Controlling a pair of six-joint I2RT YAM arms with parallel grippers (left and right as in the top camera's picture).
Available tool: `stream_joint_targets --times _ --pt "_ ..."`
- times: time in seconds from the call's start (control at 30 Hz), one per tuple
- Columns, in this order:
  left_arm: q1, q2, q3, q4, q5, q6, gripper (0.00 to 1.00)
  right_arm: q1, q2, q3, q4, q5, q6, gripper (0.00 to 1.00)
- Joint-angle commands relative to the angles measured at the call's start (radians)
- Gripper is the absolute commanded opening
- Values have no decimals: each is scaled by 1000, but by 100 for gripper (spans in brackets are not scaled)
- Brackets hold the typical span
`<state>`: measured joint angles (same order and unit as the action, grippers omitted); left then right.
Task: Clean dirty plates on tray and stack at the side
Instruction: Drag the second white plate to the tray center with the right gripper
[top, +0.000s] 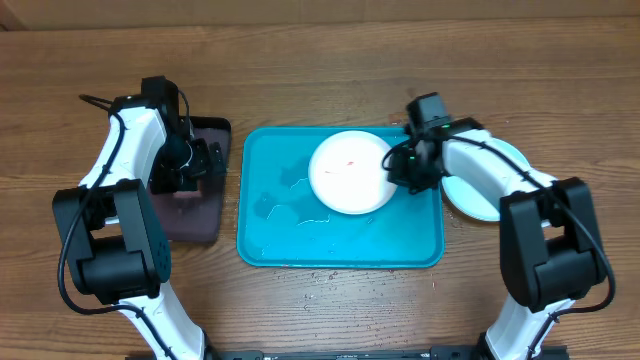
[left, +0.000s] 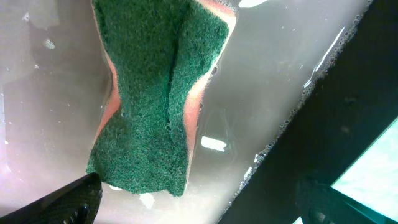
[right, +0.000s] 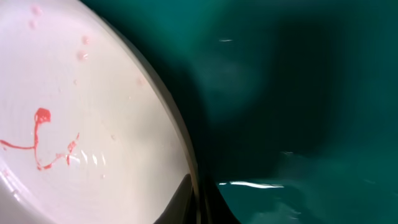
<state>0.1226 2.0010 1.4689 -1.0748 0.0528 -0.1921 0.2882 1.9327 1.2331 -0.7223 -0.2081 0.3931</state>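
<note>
A white plate (top: 345, 175) with a thin red smear lies at the back right of the teal tray (top: 270, 240). My right gripper (top: 400, 170) is shut on the plate's right rim. In the right wrist view the fingers (right: 198, 202) pinch the rim of the white plate (right: 81, 124) over the tray's floor (right: 298, 93). A light blue plate (top: 487, 190) lies on the table right of the tray, partly under my right arm. The yellow-green plate is out of view. My left gripper (top: 205, 160) is open above a green sponge (left: 155, 93), its fingers (left: 202, 202) spread wide.
The sponge lies in shallow water in a small dark tray (top: 190, 225) left of the teal tray. Its black rim (left: 336, 106) runs along the right of the left wrist view. Wet patches show on the teal tray's floor (top: 300, 215).
</note>
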Motion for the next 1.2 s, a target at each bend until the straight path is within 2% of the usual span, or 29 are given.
stream_joint_targets --times 0.0,0.27,0.37,0.6,0.83,0.9,0.97,1.1,1.17 --pt "1 -14 14 -2 26 -14 100 52 -23 4 45 -3 5 4" --pt "1 -13 14 6 24 -14 100 135 -23 15 177 -2 4 4" --pt "1 -13 13 13 -23 -14 100 146 -23 15 192 -2 4 4" --pt "1 -13 11 62 -94 -14 100 146 -23 15 187 -11 4 4" --pt "1 -11 -27 148 -92 -14 93 146 -23 15 137 -60 6 4" --pt "1 -11 -47 172 -88 -14 88 146 -23 15 130 -67 5 4" --pt "1 -11 -64 192 -86 -14 80 146 -23 15 126 -75 6 4" --pt "1 -11 -95 226 -86 -14 60 146 -23 15 123 -78 8 4" --pt "1 -11 -107 239 -86 -14 45 146 -23 15 122 -78 9 4"
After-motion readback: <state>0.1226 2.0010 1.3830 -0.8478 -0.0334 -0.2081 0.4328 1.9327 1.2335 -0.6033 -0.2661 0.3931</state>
